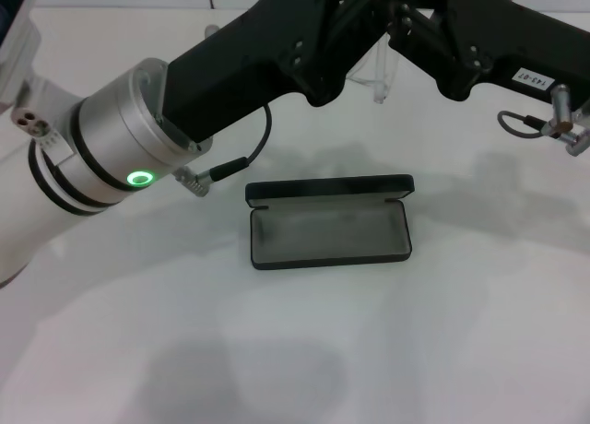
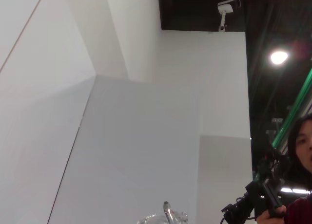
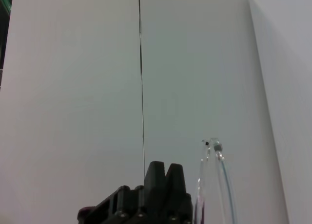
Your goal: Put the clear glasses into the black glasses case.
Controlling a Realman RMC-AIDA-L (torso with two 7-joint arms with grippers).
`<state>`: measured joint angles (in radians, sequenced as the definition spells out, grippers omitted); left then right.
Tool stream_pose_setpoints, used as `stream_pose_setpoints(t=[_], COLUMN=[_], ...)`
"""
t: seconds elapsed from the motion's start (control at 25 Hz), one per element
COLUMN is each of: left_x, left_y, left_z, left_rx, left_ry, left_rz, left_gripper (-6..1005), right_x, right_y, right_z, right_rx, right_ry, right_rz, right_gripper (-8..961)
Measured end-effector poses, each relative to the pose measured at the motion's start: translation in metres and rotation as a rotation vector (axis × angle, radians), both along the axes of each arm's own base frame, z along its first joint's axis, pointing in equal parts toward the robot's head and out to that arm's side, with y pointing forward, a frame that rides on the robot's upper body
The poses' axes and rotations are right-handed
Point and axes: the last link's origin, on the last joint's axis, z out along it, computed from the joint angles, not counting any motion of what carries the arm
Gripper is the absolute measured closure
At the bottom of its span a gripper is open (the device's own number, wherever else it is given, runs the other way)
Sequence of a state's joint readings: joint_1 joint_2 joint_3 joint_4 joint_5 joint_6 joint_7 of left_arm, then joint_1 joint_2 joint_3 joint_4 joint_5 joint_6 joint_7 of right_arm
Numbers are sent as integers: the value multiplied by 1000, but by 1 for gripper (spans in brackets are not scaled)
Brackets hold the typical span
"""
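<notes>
The black glasses case (image 1: 329,232) lies open in the middle of the white table (image 1: 304,350), grey lining up and lid (image 1: 329,188) on the far side. Both arms reach in above and behind it. My left gripper (image 1: 343,39) and right gripper (image 1: 417,29) meet there, high over the table. Part of the clear glasses (image 1: 380,74) hangs just below where they meet, well off the table. My right gripper holds them. A lens edge with a metal hinge (image 2: 168,215) shows in the left wrist view. Thin clear arms (image 3: 215,185) show in the right wrist view beside a black gripper part (image 3: 146,199).
A cable plug (image 1: 195,179) hangs under my left wrist, near the case's left end. Another cable loop (image 1: 527,123) hangs under my right arm. A person (image 2: 300,151) holding a camera stands off to one side in the left wrist view.
</notes>
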<state>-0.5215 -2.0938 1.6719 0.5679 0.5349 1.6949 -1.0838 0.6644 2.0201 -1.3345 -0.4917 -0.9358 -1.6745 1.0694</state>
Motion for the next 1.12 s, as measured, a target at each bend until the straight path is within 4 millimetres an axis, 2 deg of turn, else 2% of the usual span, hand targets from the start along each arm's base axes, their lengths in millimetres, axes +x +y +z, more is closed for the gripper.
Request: stream_pose_setpoints(t=[0.4,0.56,0.64,0.76,0.88,1.0,1.08,1.12], left_x=[-1,-9,-19,-44,-74,-99,-103,-111], left_y=[-2,-6,-8,-6,-3,-3,-3,-5], left_z=[2,7,14,32,59,85,91,104], left_rx=[-8,-10,0,38,91,136,148,187], left_ry=[-1,-1,21,86,148,183,189,198], left_rz=[-12,-26,-21,12,90,173,189,220], left_gripper=[925,925,925,925,925,924,924,924], right_x=[5,15,20,28,30,22,12,8], right_y=[4,6,6,0,-15,-30,-39,-42], right_z=[4,18,27,39,47,46,39,35], right_rx=[25,71,76,24,-55,-65,-35,-26], right_ry=[2,7,-19,-136,-370,-653,-834,-900], right_rz=[-31,-61,-62,-56,-47,-59,-71,-71], right_gripper=[847,847,847,847,847,847,847,846])
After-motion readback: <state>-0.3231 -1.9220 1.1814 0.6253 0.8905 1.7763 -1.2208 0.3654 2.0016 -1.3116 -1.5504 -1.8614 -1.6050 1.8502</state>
